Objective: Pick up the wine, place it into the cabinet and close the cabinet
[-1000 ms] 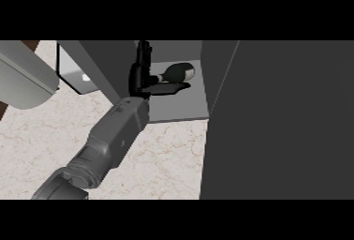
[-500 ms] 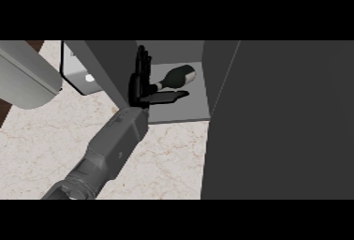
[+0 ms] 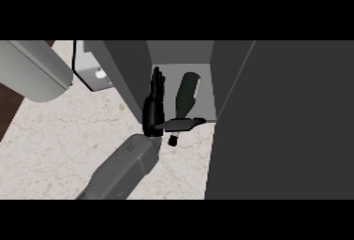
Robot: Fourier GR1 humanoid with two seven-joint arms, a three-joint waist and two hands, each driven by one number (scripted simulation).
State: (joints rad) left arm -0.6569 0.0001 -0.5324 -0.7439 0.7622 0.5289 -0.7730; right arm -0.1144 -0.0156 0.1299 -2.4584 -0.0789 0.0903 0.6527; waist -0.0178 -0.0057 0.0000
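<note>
Head view: wine (image 3: 188,93) lies in cabinet (image 3: 207,70), neck poking out over counter (image 3: 62,140).
Left hand (image 3: 153,112): fingers straight, holding nothing; thumb across the neck.
Risk: door may jam on the neck; a withdrawing thumb may drag it out.

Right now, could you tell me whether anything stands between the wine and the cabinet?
Nothing visible does: the wine already lies inside the open cabinet, with the hand beside it and its thumb across the neck.
</note>
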